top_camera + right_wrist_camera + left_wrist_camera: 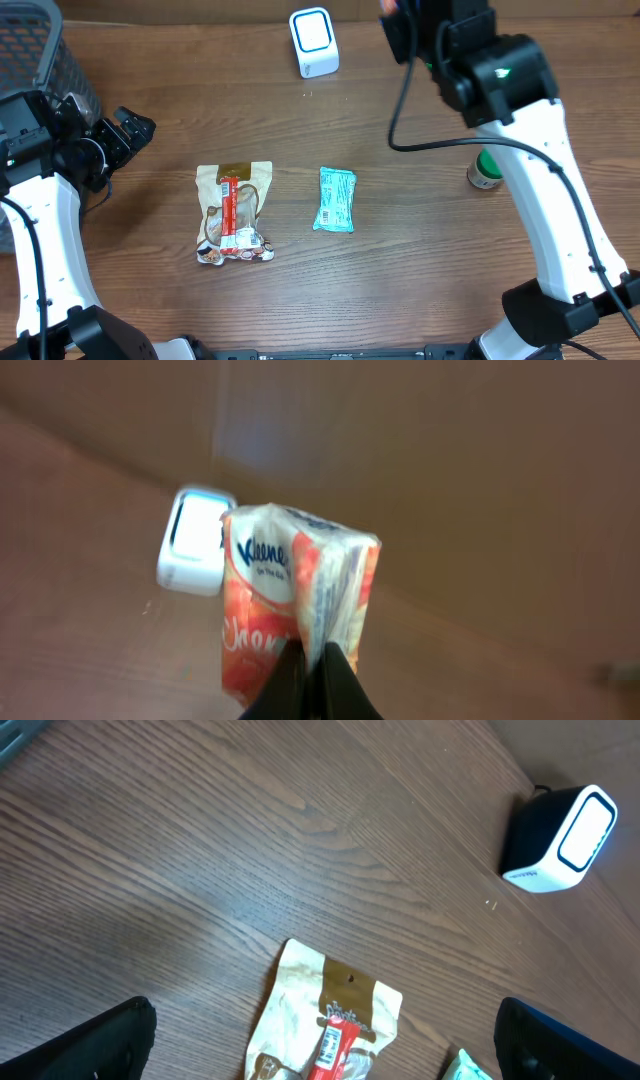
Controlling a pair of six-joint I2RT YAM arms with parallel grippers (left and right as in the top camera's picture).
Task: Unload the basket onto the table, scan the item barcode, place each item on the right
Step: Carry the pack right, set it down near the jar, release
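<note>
My right gripper (312, 660) is shut on the seam of a red and white Kleenex tissue pack (290, 590), held up in the air. The white scanner with a blue-edged window (195, 540) stands just behind and left of the pack. From overhead the scanner (314, 42) is at the back middle, and only an orange corner of the pack (385, 6) shows beside the right arm. I cannot make out a barcode. My left gripper (135, 130) hovers open at the left with nothing between its fingers (100, 1045).
A beige snack bag with a red wrapper (235, 212) and a teal packet (336, 198) lie mid-table. A small green-topped container (485, 170) stands at the right. A dark mesh basket (40, 50) sits at the back left corner.
</note>
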